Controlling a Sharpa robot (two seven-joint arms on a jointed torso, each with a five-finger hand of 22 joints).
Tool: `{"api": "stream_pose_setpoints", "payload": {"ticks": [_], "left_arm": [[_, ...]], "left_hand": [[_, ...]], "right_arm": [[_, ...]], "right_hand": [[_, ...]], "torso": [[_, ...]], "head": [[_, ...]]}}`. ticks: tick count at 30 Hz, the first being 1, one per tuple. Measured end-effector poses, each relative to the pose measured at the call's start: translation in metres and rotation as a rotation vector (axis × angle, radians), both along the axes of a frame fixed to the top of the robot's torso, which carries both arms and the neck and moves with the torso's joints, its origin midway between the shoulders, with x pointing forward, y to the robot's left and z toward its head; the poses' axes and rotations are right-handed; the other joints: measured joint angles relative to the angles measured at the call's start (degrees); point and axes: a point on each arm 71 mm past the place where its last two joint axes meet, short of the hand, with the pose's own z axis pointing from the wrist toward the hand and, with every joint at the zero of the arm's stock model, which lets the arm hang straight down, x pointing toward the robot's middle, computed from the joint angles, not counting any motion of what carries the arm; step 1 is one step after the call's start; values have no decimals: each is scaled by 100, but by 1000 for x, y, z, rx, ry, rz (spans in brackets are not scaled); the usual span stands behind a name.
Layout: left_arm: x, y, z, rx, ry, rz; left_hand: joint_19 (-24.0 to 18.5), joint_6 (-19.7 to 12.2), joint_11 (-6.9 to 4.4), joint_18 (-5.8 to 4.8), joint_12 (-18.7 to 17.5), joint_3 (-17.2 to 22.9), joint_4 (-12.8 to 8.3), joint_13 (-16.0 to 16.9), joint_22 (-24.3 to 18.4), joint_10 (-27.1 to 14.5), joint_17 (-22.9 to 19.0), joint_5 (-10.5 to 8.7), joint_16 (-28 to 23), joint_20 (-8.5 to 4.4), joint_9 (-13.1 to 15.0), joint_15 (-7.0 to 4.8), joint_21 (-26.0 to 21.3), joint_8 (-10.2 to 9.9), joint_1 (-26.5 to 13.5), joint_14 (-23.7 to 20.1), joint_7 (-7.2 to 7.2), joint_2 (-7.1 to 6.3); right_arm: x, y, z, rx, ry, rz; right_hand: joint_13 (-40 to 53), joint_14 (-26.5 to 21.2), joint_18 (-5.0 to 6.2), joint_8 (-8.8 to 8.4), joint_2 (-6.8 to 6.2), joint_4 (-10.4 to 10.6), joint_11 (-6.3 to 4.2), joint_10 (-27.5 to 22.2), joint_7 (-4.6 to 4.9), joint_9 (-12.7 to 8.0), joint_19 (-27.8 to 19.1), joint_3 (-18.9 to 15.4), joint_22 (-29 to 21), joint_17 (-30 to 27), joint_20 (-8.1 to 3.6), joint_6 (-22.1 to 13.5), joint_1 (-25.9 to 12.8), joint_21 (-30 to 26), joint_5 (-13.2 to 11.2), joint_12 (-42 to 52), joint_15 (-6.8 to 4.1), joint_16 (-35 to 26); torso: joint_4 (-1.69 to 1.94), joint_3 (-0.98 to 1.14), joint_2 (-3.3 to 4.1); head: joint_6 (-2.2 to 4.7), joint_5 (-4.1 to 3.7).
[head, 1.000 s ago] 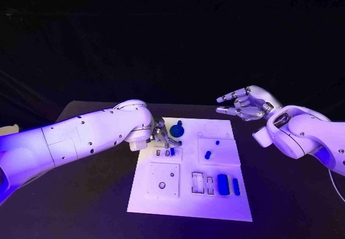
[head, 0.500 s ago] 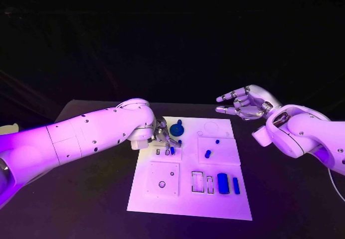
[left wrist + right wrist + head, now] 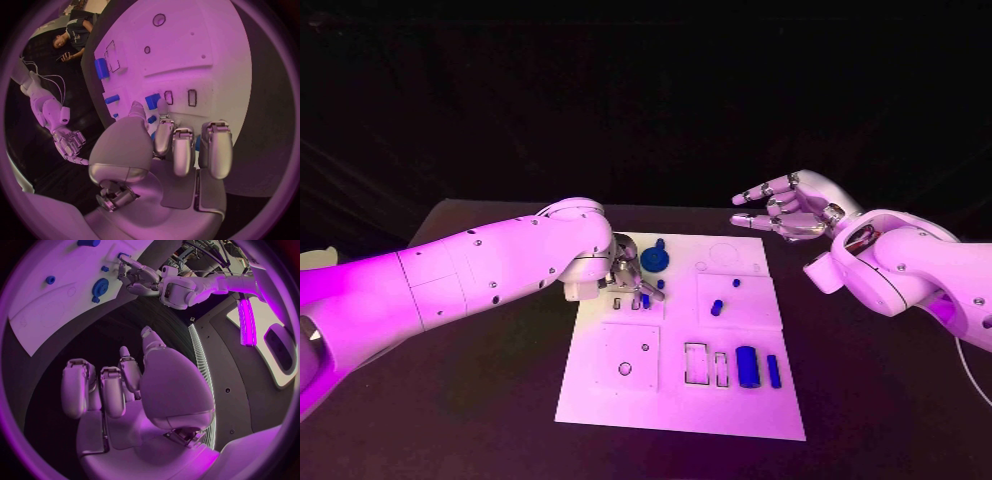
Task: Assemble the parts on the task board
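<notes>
- Left robot hand (image 3: pixel 629 272) — smooth silver metal on a glossy white arm — is lowered over the far left part of the task board (image 3: pixel 678 415), its fingertips down among the small slots there.
- Its fingers (image 3: pixel 184 150) lie side by side, curled forward, with the thumb beside them; a small blue part (image 3: pixel 152 101) sits right at the thumb tip, but whether it is pinched or merely touched cannot be told.
- Right robot hand (image 3: pixel 790 208) hangs above the dark desk (image 3: pixel 473 400) beyond the board's far right corner, well apart from the parts, fingers loosely curved and spread with nothing between them.
- The right wrist view shows the same fingers (image 3: pixel 78 387) apart over bare black desk surface.
- The task board is a flat, matte white rectangle lying in the middle of the desk, cut with shallow square panels and narrow rectangular slots.
- A round blue disc-shaped part (image 3: pixel 655 262) with a short stem stands near the far edge, just beside the left robot hand.
- A small oblong blue part (image 3: pixel 717 308) lies in the raised square panel at the board's middle right, with a tiny blue dot (image 3: pixel 736 283) near it.
- Two blue bars lie side by side near the right of the board's near half — a thick rounded one (image 3: pixel 747 367) and a thinner one (image 3: pixel 773 371) — next to two empty dark-outlined slots (image 3: pixel 695 364).
</notes>
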Motion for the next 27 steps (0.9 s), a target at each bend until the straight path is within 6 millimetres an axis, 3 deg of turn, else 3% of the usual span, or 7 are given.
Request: {"api": "stream_pose_setpoints", "payload": {"ticks": [12, 16, 18, 24, 26, 27], "left_arm": [[0, 0, -1, 5, 5, -7], [-1, -1, 0, 5, 5, -9], [-1, -1, 0, 4, 4, -9], [0, -2, 3, -3, -4, -6], [0, -2, 3, -6, -6, -3], [0, -2, 3, -8, -6, -2]], "left_hand": [[0, -82, 12, 0, 63, 258, -140, 30, 0, -12, 0, 0, 0, 0, 145, -13, 0, 0, 441, -15, 0, 85], [21, -126, 15, 0, 27, 488, -244, 407, 0, -14, 0, 0, 0, -21, 186, -12, 0, 0, 702, -28, -17, 137], [22, -156, 10, 1, 11, 631, -293, 448, -1, -9, 2, 41, 0, -21, 192, -23, 0, -20, 766, -17, -31, 83], [13, -328, 7, -1, -57, 1418, -501, 478, -1, -11, 4, 494, 0, -54, 175, -56, 0, -208, 995, -13, -18, -146], [13, -367, -3, -1, -118, 2072, -419, 462, -1, -20, 4, 534, 0, -54, 192, -64, 0, -264, 1137, -20, 24, -288], [13, -365, -3, 0, -124, 2262, -242, 428, -1, -20, 4, 559, 0, -54, 258, -66, 0, -277, 1187, -20, 30, -338]], "right_arm": [[0, 0, -1, -1, 1, 0], [0, 1, -1, -1, 1, 1], [0, 1, -1, -1, 2, 1], [0, 1, -3, -2, 4, 1], [0, 1, -3, -2, 6, 1], [0, 1, -4, -2, 7, 1]], "right_hand": [[-3, 0, 0, 0, 0, 0, 0, 0, 0, 0, 0, 0, 0, -1, 0, 0, 0, 0, 23, 2, 0, -22], [-5, 0, 0, 0, 0, 0, 0, 0, 0, -1, 0, 0, 0, -1, 0, 0, 0, 0, 23, 2, 0, -22], [-5, 0, 0, 0, 0, 0, 0, 0, 0, -1, 0, 0, 0, -1, 0, 0, 0, 0, 22, 2, 0, -22], [-5, 0, 0, 0, 0, 0, 0, 0, 0, -1, 0, 0, -2, -1, 0, 0, 0, 0, 22, 7, 0, -22], [-5, 0, 0, 0, 0, 0, 0, 0, 0, -1, 0, 0, -8, -1, 0, 0, 0, 0, 103, 8, 0, -22], [-5, 0, 0, 0, 1, 1, 0, 0, 0, -1, 0, -3, -8, -1, 0, 0, 1, 0, 136, 8, 0, -22]], "torso": [[2, 0, 4], [1, -1, 4], [0, -1, 4], [-1, -1, 3], [-1, -1, 3], [-1, -1, 3]], "head": [[-9, -3], [-18, -1], [-23, 1], [-32, 4], [-34, 4], [-34, 5]]}}
